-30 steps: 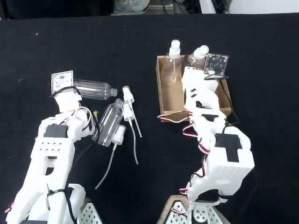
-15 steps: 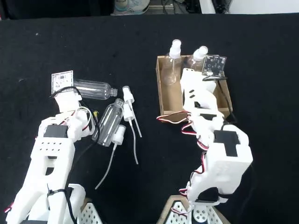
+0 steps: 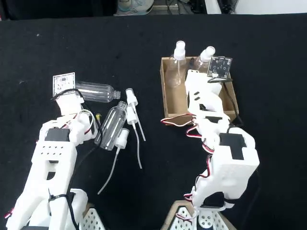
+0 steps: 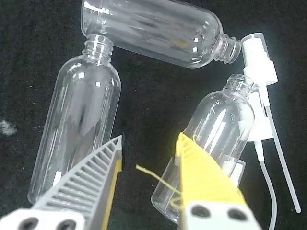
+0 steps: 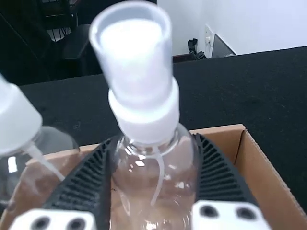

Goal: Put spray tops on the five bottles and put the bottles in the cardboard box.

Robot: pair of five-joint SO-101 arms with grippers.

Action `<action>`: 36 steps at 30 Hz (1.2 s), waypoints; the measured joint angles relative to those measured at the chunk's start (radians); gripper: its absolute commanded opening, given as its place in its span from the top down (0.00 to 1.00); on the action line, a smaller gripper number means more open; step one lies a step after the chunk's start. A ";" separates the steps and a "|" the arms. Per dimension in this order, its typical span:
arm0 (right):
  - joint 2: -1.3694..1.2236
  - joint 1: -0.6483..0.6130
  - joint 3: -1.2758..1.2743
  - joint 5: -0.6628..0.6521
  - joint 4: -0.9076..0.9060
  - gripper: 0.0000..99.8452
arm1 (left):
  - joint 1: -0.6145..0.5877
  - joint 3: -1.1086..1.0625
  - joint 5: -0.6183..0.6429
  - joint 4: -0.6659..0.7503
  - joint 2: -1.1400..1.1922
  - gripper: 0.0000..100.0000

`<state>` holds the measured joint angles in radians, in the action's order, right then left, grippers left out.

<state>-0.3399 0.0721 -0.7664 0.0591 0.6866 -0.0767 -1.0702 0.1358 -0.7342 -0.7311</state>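
We've got the right gripper [image 5: 151, 143] open around a capped bottle [image 5: 144, 110] standing inside the cardboard box [image 5: 254, 158]; left gripper [image 4: 148, 143] hangs open between two bare bottles [image 4: 76, 124], necks pointing away from it.

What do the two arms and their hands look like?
The left arm and right arm are white plastic shells with black motor blocks and loose red, white and black cables. The left hand has one grey ribbed finger and one yellow; the right hand has two black ribbed fingers.
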 measured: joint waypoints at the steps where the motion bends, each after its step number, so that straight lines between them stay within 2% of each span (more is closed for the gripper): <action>1: 0.000 0.000 0.000 0.000 0.000 0.84 | 0.000 0.000 0.000 0.000 0.000 0.82; 11: 0.026 0.002 -0.014 0.000 -0.002 0.83 | 0.000 0.000 0.000 0.000 0.000 0.82; 16: 0.032 0.000 -0.014 0.000 -0.052 0.69 | 0.000 0.000 0.000 0.000 0.000 0.82; 18: 0.035 0.002 -0.015 0.000 -0.083 0.67 | 0.000 0.000 0.000 0.000 0.000 0.82; 30: 0.037 0.003 -0.020 0.000 -0.100 0.66 | 0.000 0.000 0.000 0.000 0.000 0.82; 36: 0.127 0.003 -0.072 0.000 -0.107 0.66 | 0.000 0.000 0.000 0.000 0.000 0.82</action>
<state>-0.2125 0.0752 -0.8385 0.0591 0.5792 -0.0767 -1.0702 0.1358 -0.7342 -0.7311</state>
